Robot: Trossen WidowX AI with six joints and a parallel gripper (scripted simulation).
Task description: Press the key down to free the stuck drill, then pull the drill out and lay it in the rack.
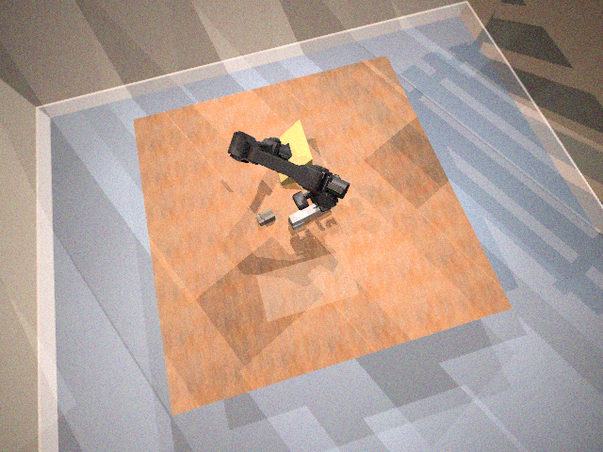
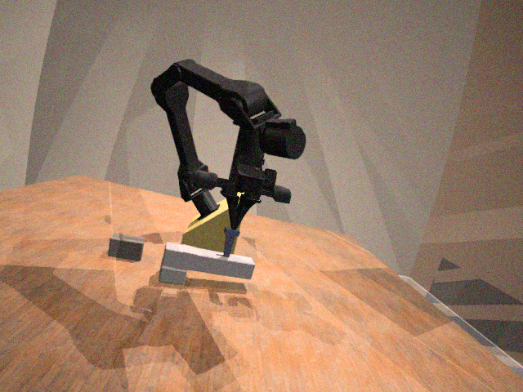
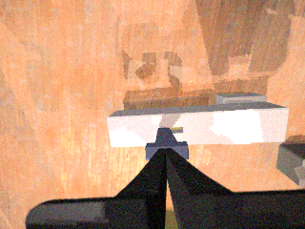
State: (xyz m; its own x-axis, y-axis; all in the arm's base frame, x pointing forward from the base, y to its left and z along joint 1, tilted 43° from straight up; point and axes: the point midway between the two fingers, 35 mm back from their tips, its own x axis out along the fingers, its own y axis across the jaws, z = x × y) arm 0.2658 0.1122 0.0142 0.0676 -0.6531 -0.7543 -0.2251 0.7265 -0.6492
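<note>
A long white and grey bar [image 1: 301,217] [image 2: 198,259] [image 3: 238,126] lies level, one end on a small grey block [image 2: 172,275] [image 3: 241,98]. A dark blue key [image 2: 230,242] [image 3: 166,137] with a wide head stands upright in a slot in its top. A small yellowish strip [image 3: 176,129] shows beside the key. My gripper [image 2: 233,228] [image 3: 165,154] is shut and empty, its tips at the top of the key's head, seemingly touching it; they are hidden in the top view. I cannot make out a separate drill.
A small grey notched block [image 1: 266,217] [image 2: 126,247] [image 3: 293,159], possibly the rack, stands on the wooden surface [image 1: 389,272] [image 2: 337,354], apart from the bar's supported end. A yellow wedge [image 1: 298,140] [image 2: 207,232] stands behind the bar, by the arm's base.
</note>
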